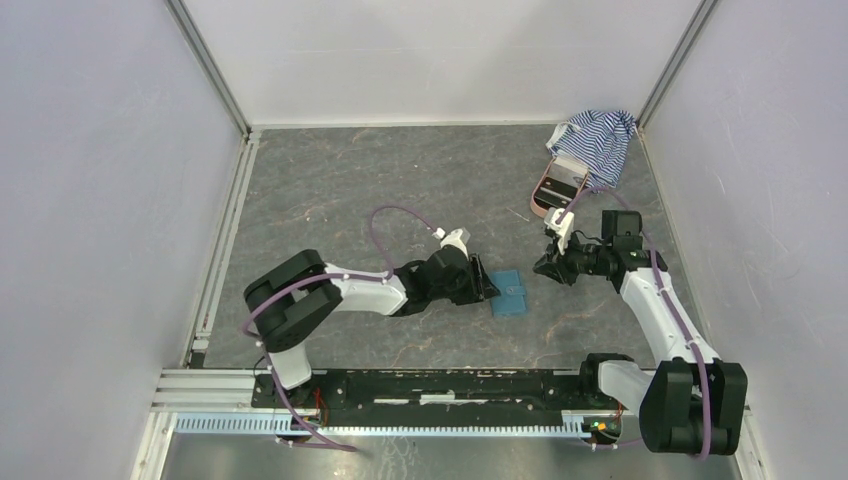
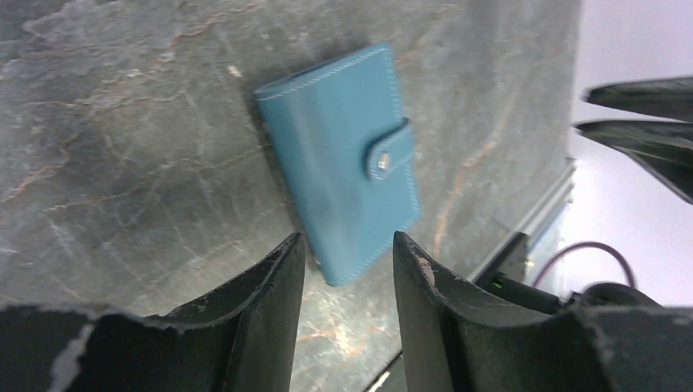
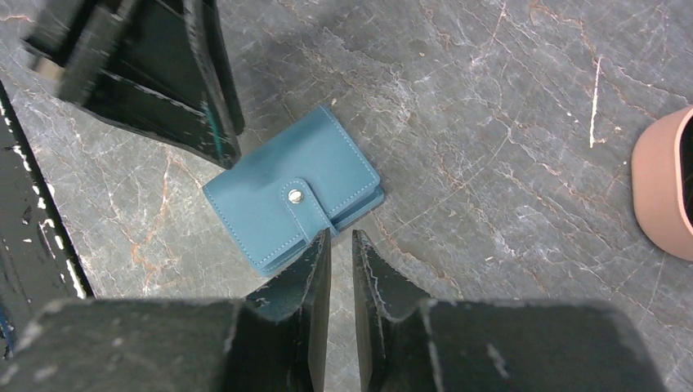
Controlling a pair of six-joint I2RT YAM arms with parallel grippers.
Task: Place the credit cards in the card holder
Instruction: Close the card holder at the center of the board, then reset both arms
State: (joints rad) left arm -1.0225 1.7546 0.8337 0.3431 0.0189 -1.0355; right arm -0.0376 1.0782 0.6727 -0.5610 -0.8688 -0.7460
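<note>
Top external: bench (image 1: 400,190) has the holder (image 1: 508,292) lying shut between both tools. Left tool (image 2: 347,245) is apart, right tool (image 3: 339,237) barely apart, and both are empty. I'd pin one edge, then pop the tab (image 2: 391,153) with the other.

The card holder (image 2: 339,159) is laid flat on the grey table (image 1: 380,190), just ahead of both pairs of jaws. A pink case (image 1: 558,186) and striped cloth (image 1: 598,140) are set well aside.
</note>
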